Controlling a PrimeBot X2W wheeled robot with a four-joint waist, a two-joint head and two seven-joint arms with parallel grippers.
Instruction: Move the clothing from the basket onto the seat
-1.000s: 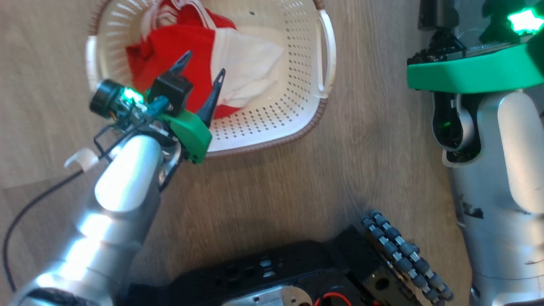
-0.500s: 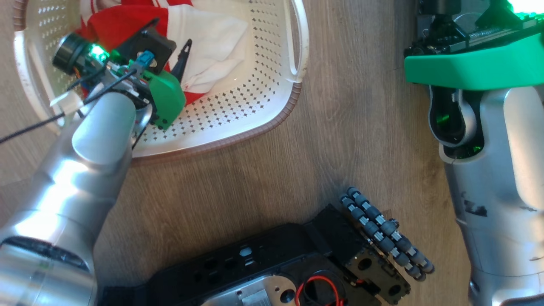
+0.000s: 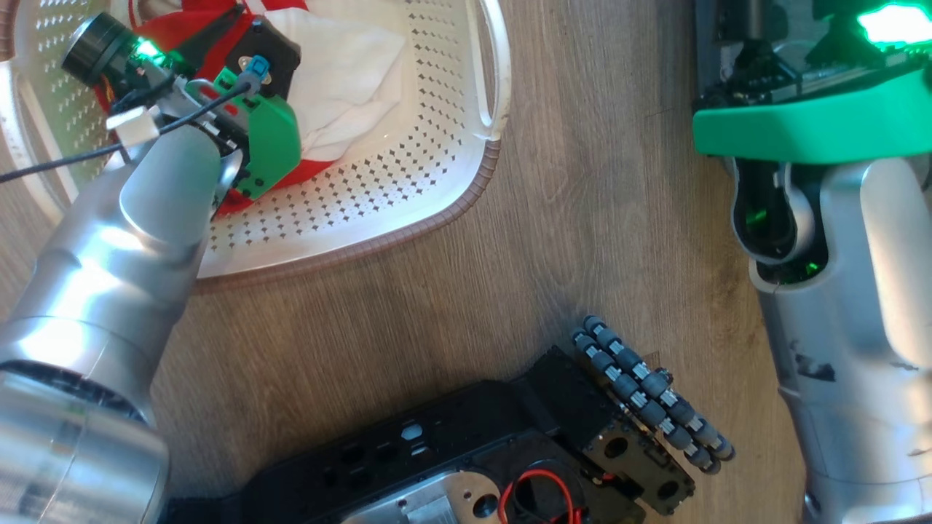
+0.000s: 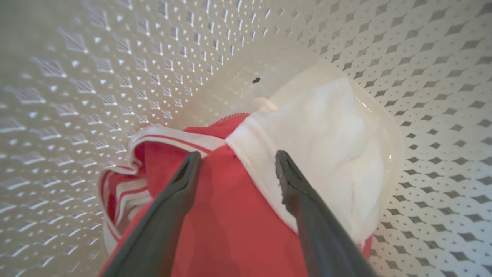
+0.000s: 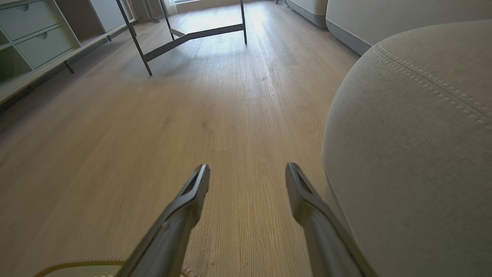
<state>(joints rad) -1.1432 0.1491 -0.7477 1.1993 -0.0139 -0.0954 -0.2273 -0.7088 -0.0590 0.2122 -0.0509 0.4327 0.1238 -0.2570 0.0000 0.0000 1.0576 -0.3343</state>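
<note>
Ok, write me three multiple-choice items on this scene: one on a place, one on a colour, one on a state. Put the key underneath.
1. The clothing lies: A. on a bed; B. in the basket; C. on a hanger.
2. The clothing is: A. blue and yellow; B. all black; C. red and white.
3. The left gripper is: A. open over the clothing; B. shut on the clothing; C. shut on the basket's rim.

Key:
1 B: perforated walls surround it in the left wrist view.
2 C: red fabric meets a white panel.
3 A: its two fingers stand apart, with fabric showing between them.
</note>
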